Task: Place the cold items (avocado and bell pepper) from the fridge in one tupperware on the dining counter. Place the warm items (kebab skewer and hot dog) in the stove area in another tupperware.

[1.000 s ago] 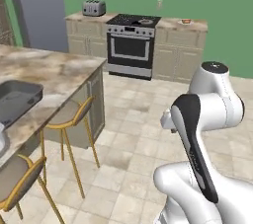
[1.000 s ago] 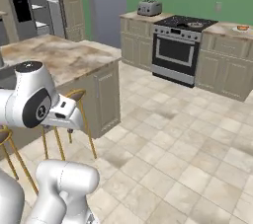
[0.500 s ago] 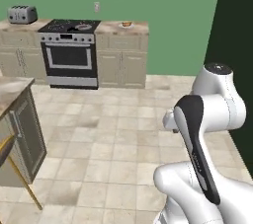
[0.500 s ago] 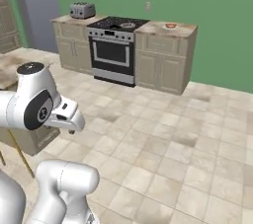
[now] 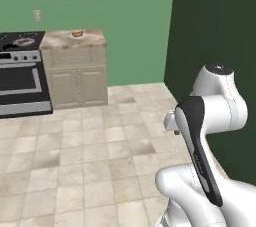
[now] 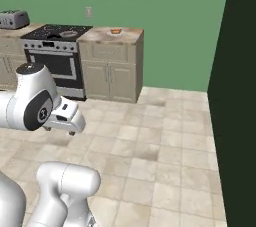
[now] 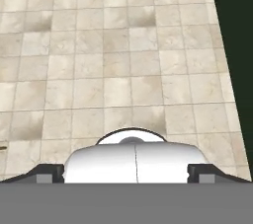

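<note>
The stove [image 6: 54, 56] stands against the green wall, and it sits at the left edge in the left base view [image 5: 19, 73]. A round pan [image 6: 67, 34] rests on its top. On the counter beside it lies a small plate [image 6: 115, 31] with something orange-brown, too small to name; the same plate [image 5: 77, 34] appears from the other side. My gripper [image 7: 126, 172] points down at bare floor tiles, fingertips [image 7: 48, 172] wide apart, open and holding nothing. The hand [image 6: 67, 120] is tucked close to the arm. Avocado, bell pepper, fridge, dining counter and both tupperware are out of view.
A dark green wall [image 6: 241, 91] closes off the right side, also near the arm [image 5: 215, 36]. Beige base cabinets [image 6: 111, 73] run under the counter, and a toaster [image 6: 12, 19] sits left of the stove. Tiled floor [image 5: 100, 156] stretches open ahead.
The whole picture has swung right as the base turned: the island and stools left the frame, the stove slid left and the dark wall came in. The arm keeps its folded pose, gripper still open.
</note>
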